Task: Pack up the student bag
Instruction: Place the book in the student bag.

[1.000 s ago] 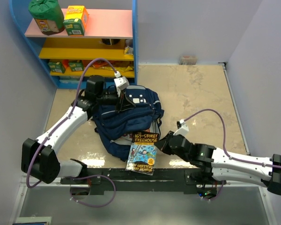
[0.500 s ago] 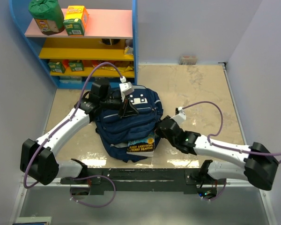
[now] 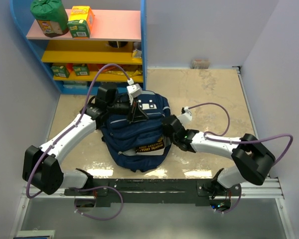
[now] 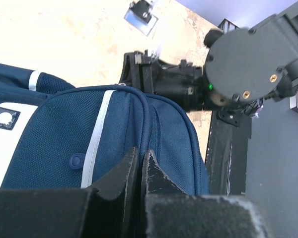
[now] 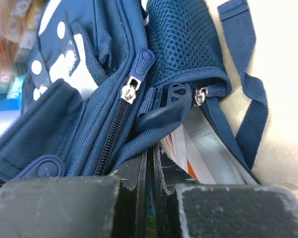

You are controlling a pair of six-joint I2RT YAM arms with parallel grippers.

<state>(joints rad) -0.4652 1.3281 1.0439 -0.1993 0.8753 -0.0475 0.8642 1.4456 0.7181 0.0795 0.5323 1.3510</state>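
The packing looks well on its way. The student bag [image 3: 134,132] lies on its back in the middle of the bench [image 3: 209,94], white patch toward the far side, and a book [image 3: 150,147] is most of the way into its near-side opening. Only a strip of cover with yellow lettering shows from above.

The left tool [image 4: 140,153] is at the top of the bag with its fingers closed to a hairline on the navy fabric, holding a fold up so the mouth stays slack. The right tool [image 5: 150,153] is pressed against the bag's right flank, beside the mesh side pocket. Its fingers are drawn together too, and a sliver of coloured cover shows between them, so I take it to be nipping the book's edge. White page edges sit just inside the gap ahead of it.

What I judge is left: seat the book fully, let go, and run the zip — its puller [image 5: 141,62] hangs unused. Whether more is meant to go in, I cannot tell.

The bench is a glossy beige, marbled surface walled by pale lilac panels. In the far left corner stands a blue shelf unit [image 3: 143,50] with pink and yellow boards, a green pouch [image 3: 49,17] and a yellow-green carton [image 3: 81,21] up top.
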